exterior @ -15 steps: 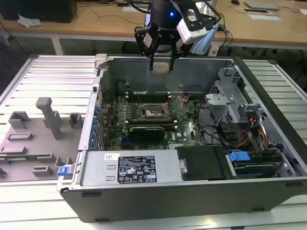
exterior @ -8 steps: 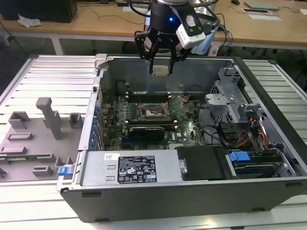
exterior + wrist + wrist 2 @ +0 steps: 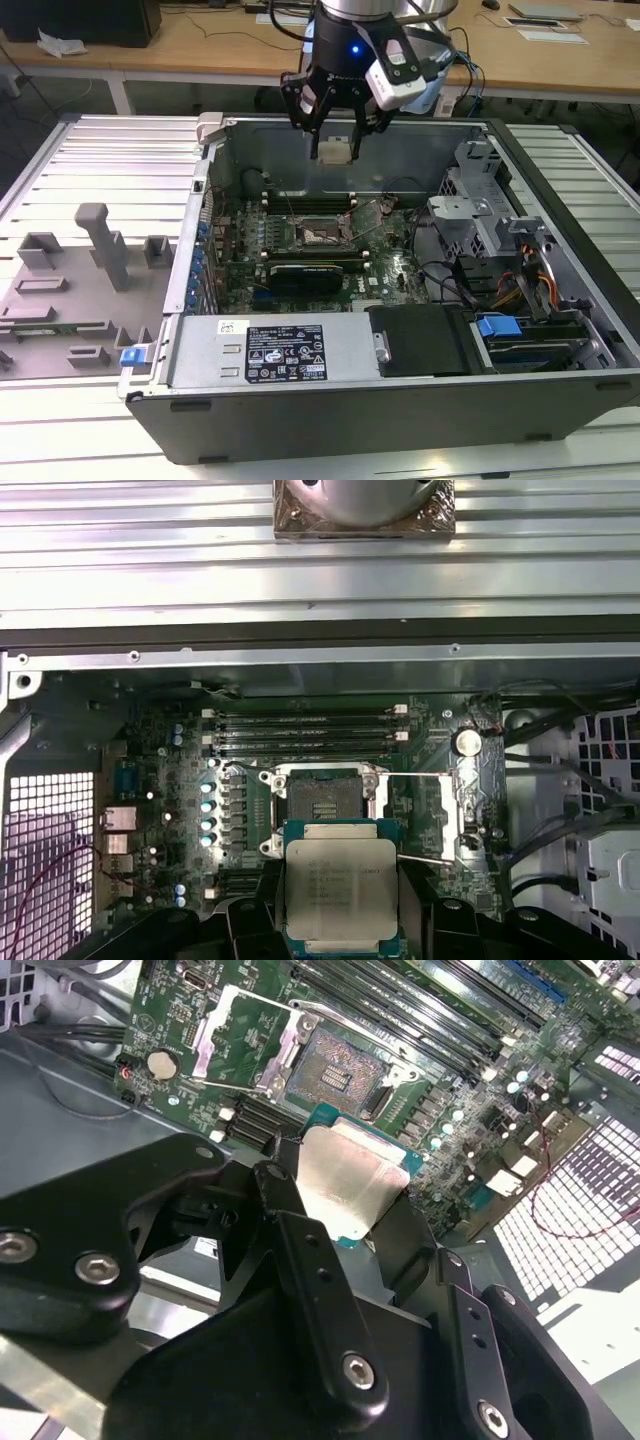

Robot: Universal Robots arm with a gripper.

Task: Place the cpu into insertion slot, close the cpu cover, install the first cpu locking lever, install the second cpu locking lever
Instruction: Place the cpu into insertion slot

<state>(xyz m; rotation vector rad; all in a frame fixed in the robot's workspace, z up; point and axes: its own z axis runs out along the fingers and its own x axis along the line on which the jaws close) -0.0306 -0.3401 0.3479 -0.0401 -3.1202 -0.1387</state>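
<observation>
Square, pale silvery cpu [image 3: 340,890] on green backing, held level in the air over the motherboard [image 3: 160,810], not yet seated. Near the board's middle, insertion slot [image 3: 325,800], dark-centred, uncovered. Just beside it, silvery cpu cover [image 3: 447,820], flipped open.

Bright even light — glare on cpu [image 3: 345,1185]
</observation>
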